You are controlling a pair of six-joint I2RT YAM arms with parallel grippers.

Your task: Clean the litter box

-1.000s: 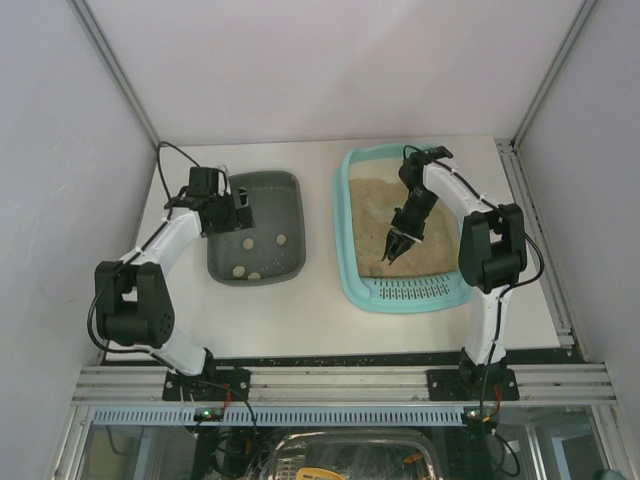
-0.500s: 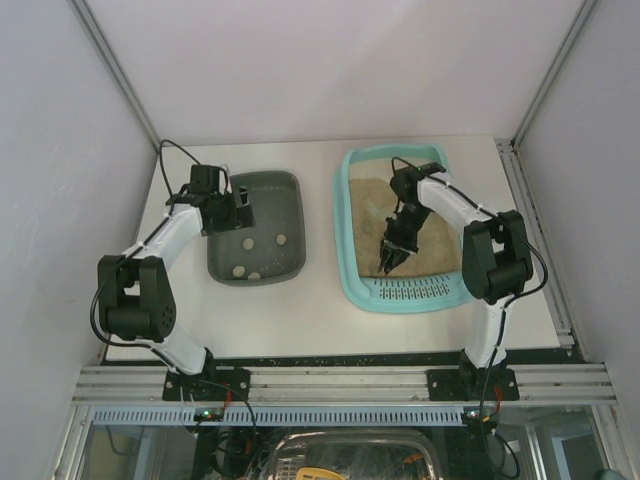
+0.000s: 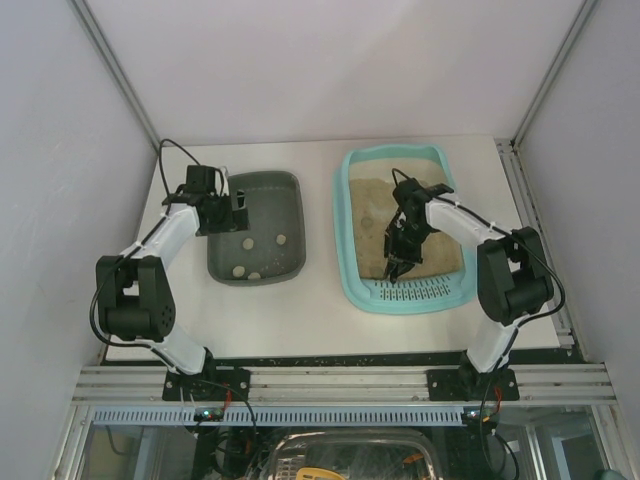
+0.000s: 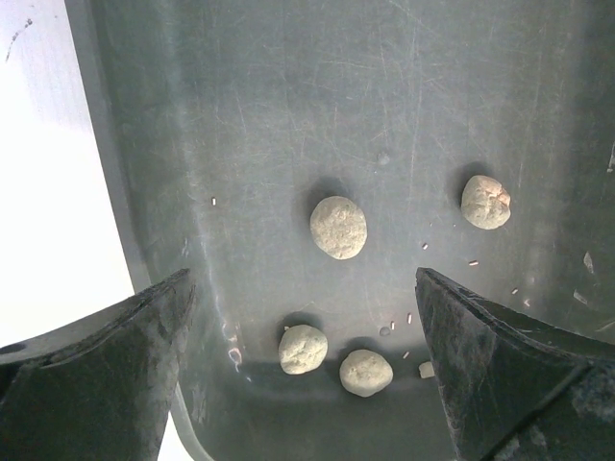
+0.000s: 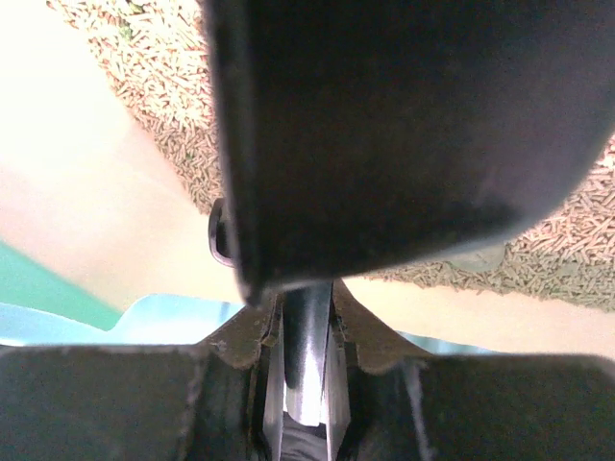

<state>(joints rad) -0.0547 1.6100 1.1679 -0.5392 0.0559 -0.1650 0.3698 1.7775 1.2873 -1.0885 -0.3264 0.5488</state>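
Note:
The turquoise litter box (image 3: 342,240) sits right of centre, with tan litter (image 3: 372,195) inside and a slotted grille (image 3: 412,291) at its near end. My right gripper (image 3: 398,266) is low over the litter just behind the grille, shut on the handle (image 5: 307,351) of a black scoop (image 5: 404,125). The scoop's blade fills the right wrist view over the pellet litter (image 5: 168,86). My left gripper (image 3: 238,212) hangs open and empty over the dark grey tray (image 3: 288,190), its fingers (image 4: 106,375) apart above several pale clumps (image 4: 338,227).
The grey tray (image 4: 288,86) holds the clumps (image 3: 248,242) near its front and middle, with a few loose pellets. White table (image 3: 320,320) lies between the trays and the arm bases. Grey walls enclose the table on three sides.
My right gripper has moved with the scoop toward the near end of the litter box, close to the grille. The left arm has not moved.

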